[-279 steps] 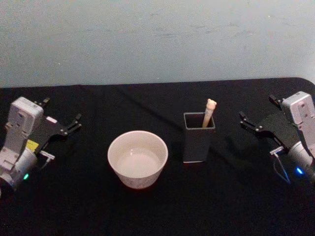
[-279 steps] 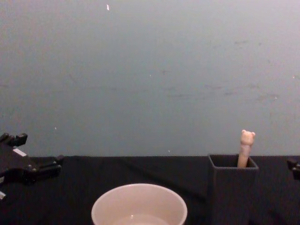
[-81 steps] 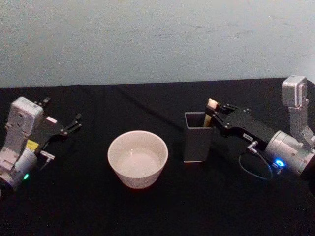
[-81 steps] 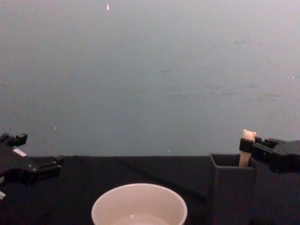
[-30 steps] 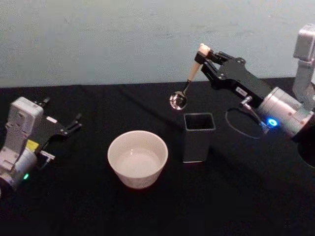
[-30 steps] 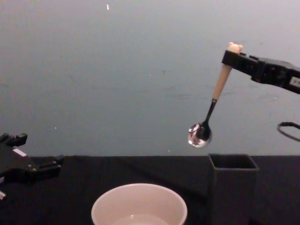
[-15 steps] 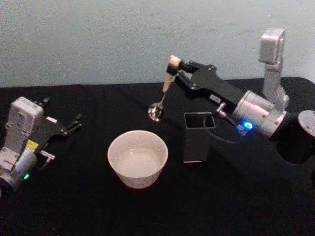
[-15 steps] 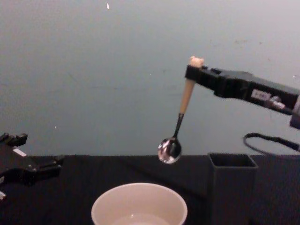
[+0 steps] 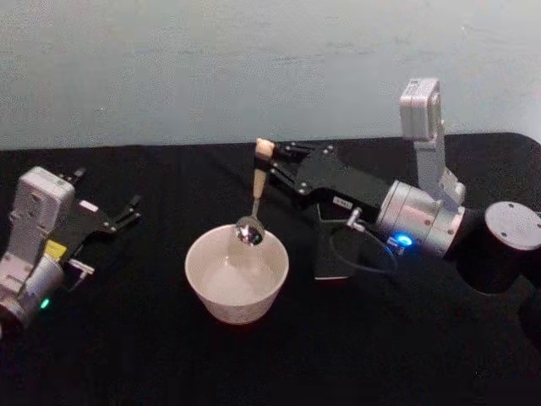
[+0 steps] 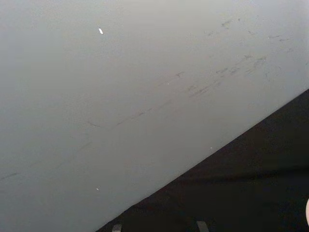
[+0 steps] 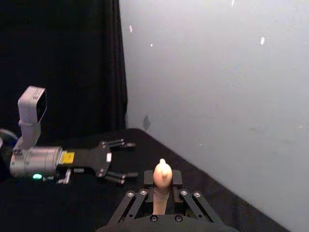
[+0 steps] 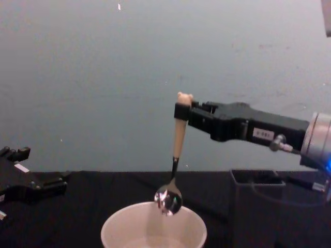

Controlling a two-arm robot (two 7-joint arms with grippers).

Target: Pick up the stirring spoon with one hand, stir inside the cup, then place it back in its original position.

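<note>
Right gripper (image 9: pixel 272 161) pinches the spoon (image 9: pixel 254 200) by its top. It hangs near-upright, bowl down over the cup (image 9: pixel 199 272). Left gripper (image 9: pixel 108 189) sits parked, fingers apart.

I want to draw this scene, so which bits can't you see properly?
Chest view: the cup has its base cut off by the bottom edge.
Head view: the dark grey holder has its top hidden behind the right gripper and arm.
Right wrist view: the stirring spoon shows its bear head; the gripper body hides its bowl.
Chest view: the left gripper is cut by the left edge.
</note>
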